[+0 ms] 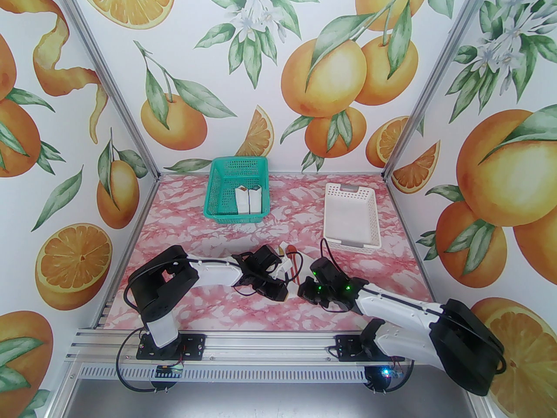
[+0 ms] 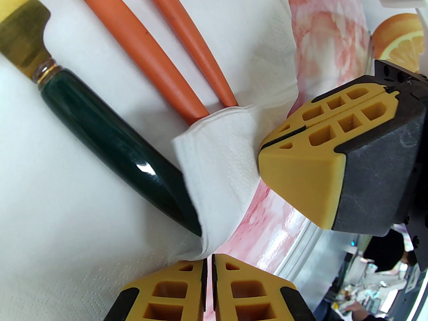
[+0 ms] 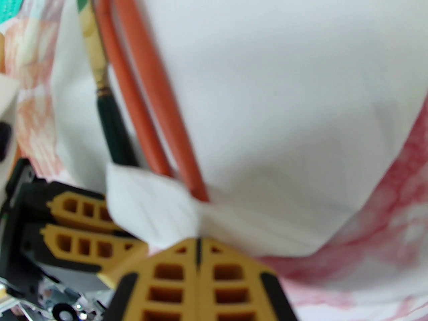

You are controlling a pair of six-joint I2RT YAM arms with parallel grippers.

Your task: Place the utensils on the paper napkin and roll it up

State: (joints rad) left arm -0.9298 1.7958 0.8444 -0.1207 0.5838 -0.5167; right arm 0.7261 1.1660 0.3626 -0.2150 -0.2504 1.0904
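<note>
At the near edge of the paper napkin point(image 2: 67, 212), the left claw point(image 2: 208, 262) is pinching a turned-up corner of the sheet, jaws pressed together with only paper between them. The right claw point(image 3: 198, 242) is gripping just beside it, jaws likewise shut on the other end of the same small flap point(image 2: 217, 152).

- Flap is covering only the handle tips.
- Knife point(image 2: 110, 139) and two orange handles point(image 2: 140, 42) are lying side by side on the napkin, running away from the claws.
- Napkin is resting on the pink marbled table point(image 2: 321, 45), close in front of the arm bases.

Risks, as I am judging them:
- Paper is looking thin and soft. If the claws are pulling apart or moving forward unevenly, it is likely tearing at a pinch point.
- Knife handle is glossy and rounded, so it may be rolling or sliding ahead of the fold rather than being wrapped.
- Utensils could be skating out of the far end if the roll is pushed rather than lifted over.
- Claws are working very near each other, so a small drift sideways is risking a knock.
</note>
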